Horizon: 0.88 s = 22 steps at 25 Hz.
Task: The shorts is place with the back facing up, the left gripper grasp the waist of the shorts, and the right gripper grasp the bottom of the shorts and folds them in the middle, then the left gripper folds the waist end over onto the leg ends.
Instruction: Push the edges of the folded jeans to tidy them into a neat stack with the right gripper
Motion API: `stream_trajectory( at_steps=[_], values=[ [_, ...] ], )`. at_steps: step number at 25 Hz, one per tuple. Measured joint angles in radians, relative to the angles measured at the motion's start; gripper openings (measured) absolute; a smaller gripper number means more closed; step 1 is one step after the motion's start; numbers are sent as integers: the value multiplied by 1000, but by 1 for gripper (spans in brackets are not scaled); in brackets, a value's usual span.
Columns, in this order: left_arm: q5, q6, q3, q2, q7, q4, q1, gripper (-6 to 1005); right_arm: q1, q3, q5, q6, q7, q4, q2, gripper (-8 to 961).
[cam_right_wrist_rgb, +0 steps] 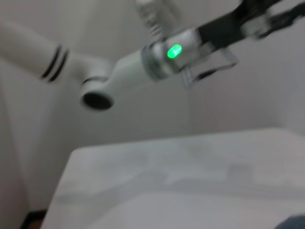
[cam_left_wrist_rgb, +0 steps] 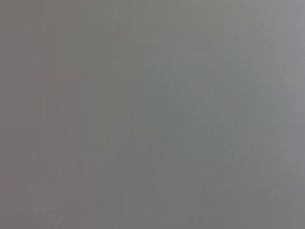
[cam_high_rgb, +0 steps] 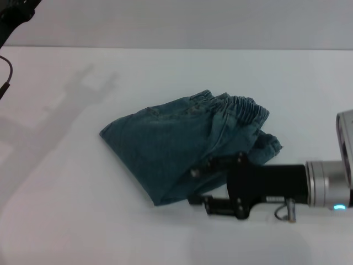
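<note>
The shorts (cam_high_rgb: 176, 143) lie mid-table (cam_high_rgb: 66, 221) as a rumpled denim wedge, already doubled over, w/ the ruffled elastic waist of the shorts (cam_high_rgb: 242, 107) on top at the far-right side. So the folds look mostly done; leg hems not visible (tucked under, probably). The right gripper (cam_high_rgb: 199, 186) hovers above the bundle's near edge, fingers spread, holding nothing. Left arm (cam_right_wrist_rgb: 143, 62) is raised, away from the cloth; its fingers are open.

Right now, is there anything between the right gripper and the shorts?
No. In the head view the right gripper is above the near edge of the folded shorts, its fingers overlapping the denim, with only open air between.
</note>
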Motion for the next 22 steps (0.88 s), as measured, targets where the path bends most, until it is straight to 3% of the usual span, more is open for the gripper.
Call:
stream_trajectory(
  at_steps=[9, 22],
  values=[
    [3, -8, 1, 0, 1, -15, -3, 814, 0, -2, -57, 34, 39, 19, 4, 517],
    [-1, 2, 2, -2, 2, -35, -2, 814, 102, -5, -54, 164, 88, 95, 15, 516]
  ],
)
